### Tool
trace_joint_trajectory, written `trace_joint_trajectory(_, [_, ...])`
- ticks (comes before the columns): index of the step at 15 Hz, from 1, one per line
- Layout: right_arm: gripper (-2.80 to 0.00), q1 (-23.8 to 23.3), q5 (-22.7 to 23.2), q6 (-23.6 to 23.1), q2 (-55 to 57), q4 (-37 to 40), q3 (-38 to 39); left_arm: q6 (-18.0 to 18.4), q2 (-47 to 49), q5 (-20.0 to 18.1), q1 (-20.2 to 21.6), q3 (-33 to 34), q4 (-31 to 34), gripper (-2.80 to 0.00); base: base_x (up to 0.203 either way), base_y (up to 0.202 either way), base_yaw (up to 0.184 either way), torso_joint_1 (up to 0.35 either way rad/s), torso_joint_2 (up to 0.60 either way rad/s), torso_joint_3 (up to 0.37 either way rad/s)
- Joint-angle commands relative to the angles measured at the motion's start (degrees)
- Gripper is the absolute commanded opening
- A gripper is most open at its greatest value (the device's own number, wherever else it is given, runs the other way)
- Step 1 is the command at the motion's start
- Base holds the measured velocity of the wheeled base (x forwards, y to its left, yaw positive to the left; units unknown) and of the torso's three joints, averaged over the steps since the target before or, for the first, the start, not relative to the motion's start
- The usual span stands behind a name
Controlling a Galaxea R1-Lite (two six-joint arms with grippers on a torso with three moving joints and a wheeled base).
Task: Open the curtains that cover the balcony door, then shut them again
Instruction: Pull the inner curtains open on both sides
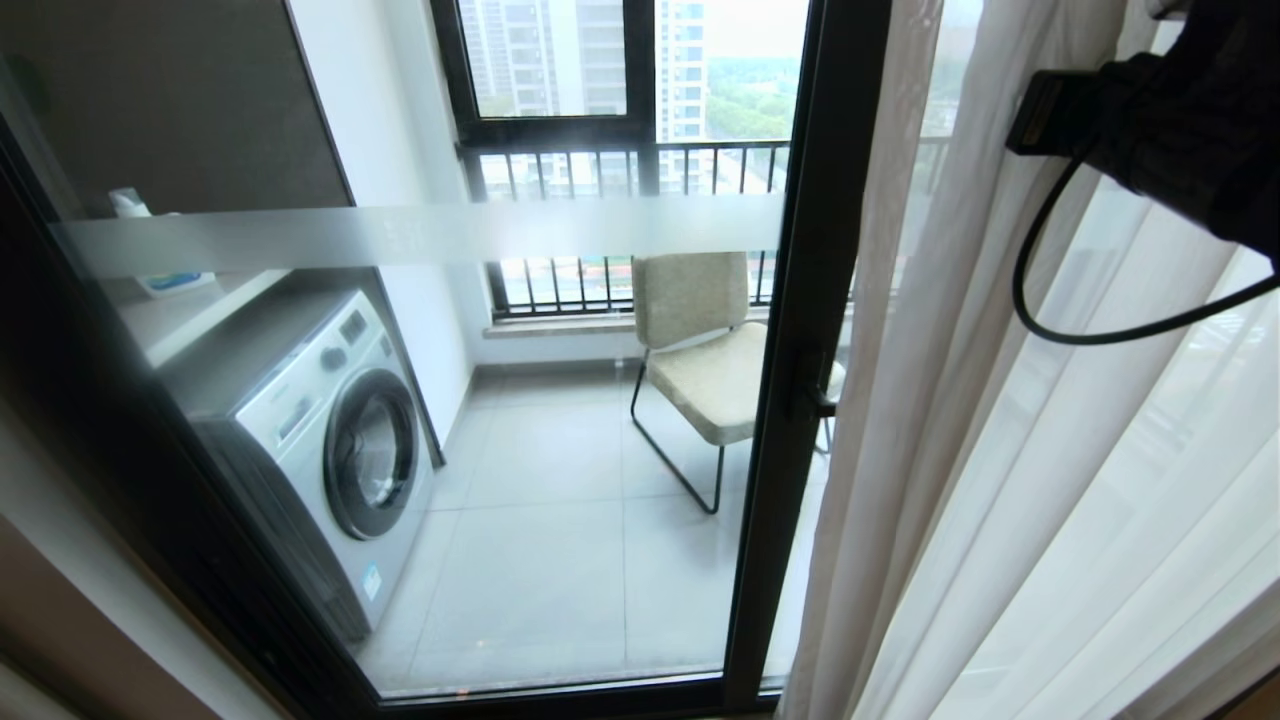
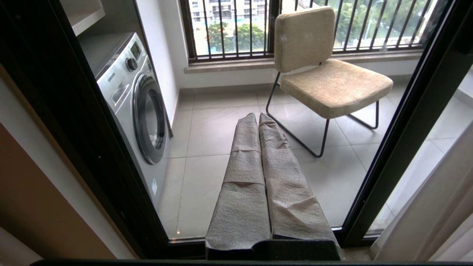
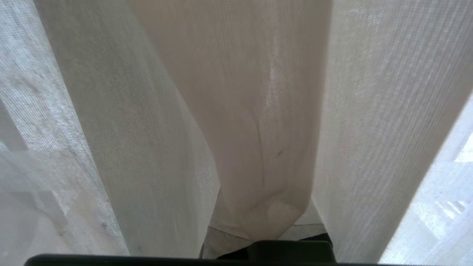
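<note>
The curtains (image 1: 1000, 450) are bunched right of the balcony door (image 1: 560, 400). A fold is pinched by the right pincer (image 3: 258, 229); it may slip out if tugged fast. The left pincer (image 2: 258, 118) is pressed together.

Our left gripper (image 2: 258, 118) points level at the balcony door (image 2: 399, 155), its two cloth-wrapped fingers (image 2: 244, 184) pressed together side by side with nothing between them. Through the glass we see a washing machine (image 2: 136, 103) against the wall, its round porthole facing across the tiled floor (image 2: 207, 125). A beige padded chair (image 2: 325, 77) on thin black legs stands in front of the barred window (image 2: 229, 29) (trees and buildings show beyond the bars). At the edge past the black door frame hang pale folds of the curtains (image 2: 436, 214).
</note>
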Motion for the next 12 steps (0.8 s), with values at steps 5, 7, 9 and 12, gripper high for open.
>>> trace_joint_trajectory(5, [-2.80,0.0,-0.1,0.0,-0.2,-0.2,0.3,0.0,0.0,0.0,0.0,0.0,0.0,-2.80,0.000,0.000,0.000,0.000,0.00,0.000])
trace_joint_trajectory(7, [-2.80,0.0,-0.1,-0.1,-0.5,-0.3,1.5,0.0,0.0,0.0,0.0,0.0,0.0,-2.80,0.000,0.000,0.000,0.000,0.00,0.000])
trace_joint_trajectory(9, [-2.80,0.0,-0.1,-0.1,-0.8,-0.4,1.7,0.0,0.0,0.0,0.0,0.0,0.0,-2.80,0.000,0.000,0.000,0.000,0.00,0.000])
trace_joint_trajectory(12, [-2.80,0.0,-0.1,0.0,-0.8,-0.4,1.7,0.0,0.0,0.0,0.0,0.0,0.0,-2.80,0.000,0.000,0.000,0.000,0.00,0.000])
